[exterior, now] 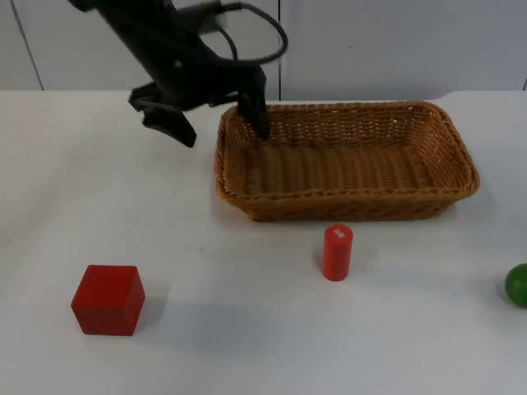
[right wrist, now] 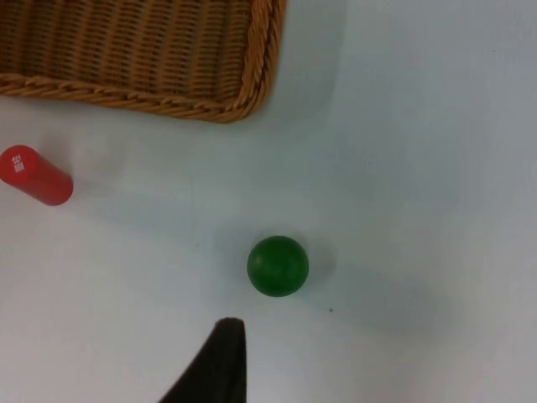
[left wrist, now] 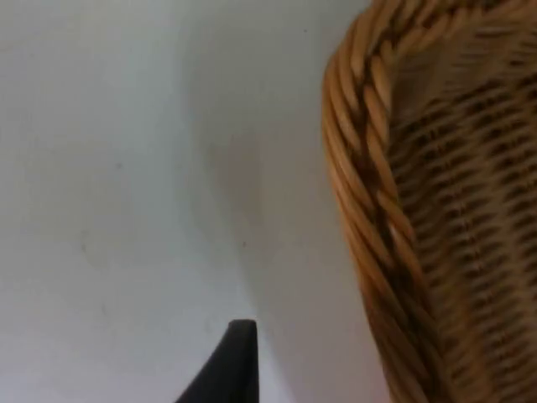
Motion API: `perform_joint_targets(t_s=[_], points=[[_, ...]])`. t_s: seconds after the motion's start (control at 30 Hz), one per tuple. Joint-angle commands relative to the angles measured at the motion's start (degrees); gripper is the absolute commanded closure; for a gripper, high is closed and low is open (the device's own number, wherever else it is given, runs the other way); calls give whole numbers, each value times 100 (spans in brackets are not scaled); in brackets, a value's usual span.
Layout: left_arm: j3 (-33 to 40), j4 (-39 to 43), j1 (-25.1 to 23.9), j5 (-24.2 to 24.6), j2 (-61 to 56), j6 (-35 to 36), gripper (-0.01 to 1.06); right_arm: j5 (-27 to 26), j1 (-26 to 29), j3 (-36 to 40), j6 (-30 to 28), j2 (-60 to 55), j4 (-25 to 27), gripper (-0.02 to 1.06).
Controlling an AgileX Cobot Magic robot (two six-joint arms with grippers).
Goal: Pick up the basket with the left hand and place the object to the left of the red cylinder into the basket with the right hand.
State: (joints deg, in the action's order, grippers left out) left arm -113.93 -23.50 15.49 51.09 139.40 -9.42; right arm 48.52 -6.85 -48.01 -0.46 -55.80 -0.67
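Our left gripper [exterior: 216, 122] is spread wide, straddling the basket [exterior: 346, 160] rim's left end for the lift. Red cube [exterior: 108, 299] sits well left of the red cylinder [exterior: 337, 252]. Right gripper's state: open.

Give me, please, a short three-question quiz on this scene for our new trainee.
1. True or false: the left gripper straddles the basket rim, one finger inside.
2. What lies left of the cylinder? A ball, B cube, C cone.
3. Fill in: the ball is coloured ____.

Key: 1 true; 2 B, the red cube; 3 green.
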Motion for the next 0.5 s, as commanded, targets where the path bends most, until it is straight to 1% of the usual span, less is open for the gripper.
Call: perform_joint_targets(t_s=[0.0,0.13,0.27,0.33,0.4,0.43,0.47], points=[[-252,49,49,111,224,88,0,-29,34,-46,4,6,-9,-1],[-561,18,110,124,578,88,0,-76,34,-46,4,6,-25,-1],[-643,18,148,176,763,88,1,-97,34,-46,4,6,-25,-1],[-643,5,148,176,800,88,14,-108,34,-46,4,6,-25,-1],[-643,5,148,176,800,88,34,-134,34,-46,4,6,-25,-1],[-643,5,148,176,800,88,34,-134,34,-46,4,6,-25,-1],[-643,5,148,176,800,88,43,-134,34,-46,4,6,-25,-1]])
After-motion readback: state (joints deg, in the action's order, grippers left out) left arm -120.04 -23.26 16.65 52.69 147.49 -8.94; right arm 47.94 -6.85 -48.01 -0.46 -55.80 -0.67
